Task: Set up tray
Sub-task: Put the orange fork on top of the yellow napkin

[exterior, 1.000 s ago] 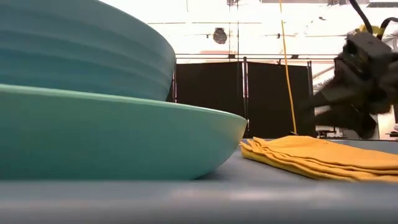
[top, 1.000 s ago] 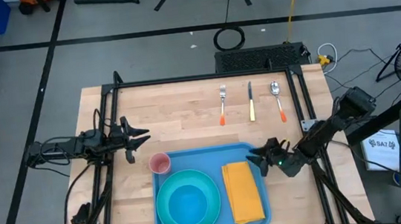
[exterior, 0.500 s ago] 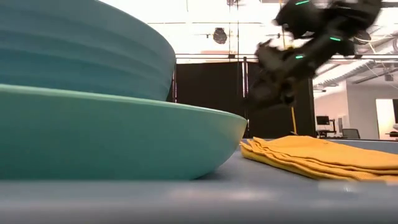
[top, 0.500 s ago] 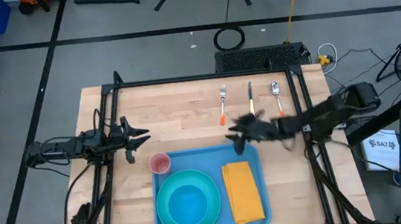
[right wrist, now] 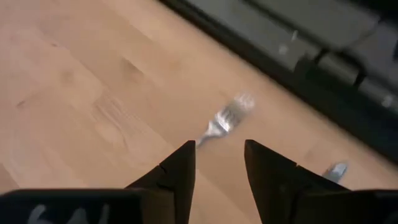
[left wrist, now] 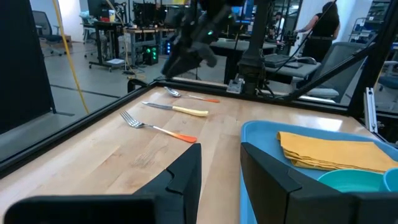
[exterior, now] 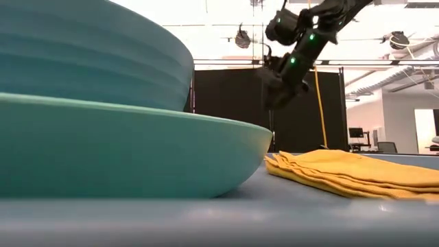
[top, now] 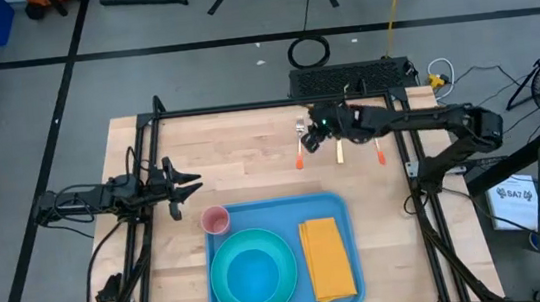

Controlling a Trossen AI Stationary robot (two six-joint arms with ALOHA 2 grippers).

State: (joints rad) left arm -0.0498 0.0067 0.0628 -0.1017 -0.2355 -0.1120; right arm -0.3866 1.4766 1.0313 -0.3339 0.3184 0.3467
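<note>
Plate, napkin and cup are on the tray; cutlery's left. Right gripper, fingers apart and empty, probably targets the fork.

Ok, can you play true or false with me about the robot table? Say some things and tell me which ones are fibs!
1. The yellow napkin lies on the tray. True.
2. The fork is already on the tray. False: it lies on the wooden table, beside the knife.
3. The right gripper hangs over the fork, fingers open. True.
4. The left gripper holds the pink cup. False: it waits open, holding nothing.
</note>
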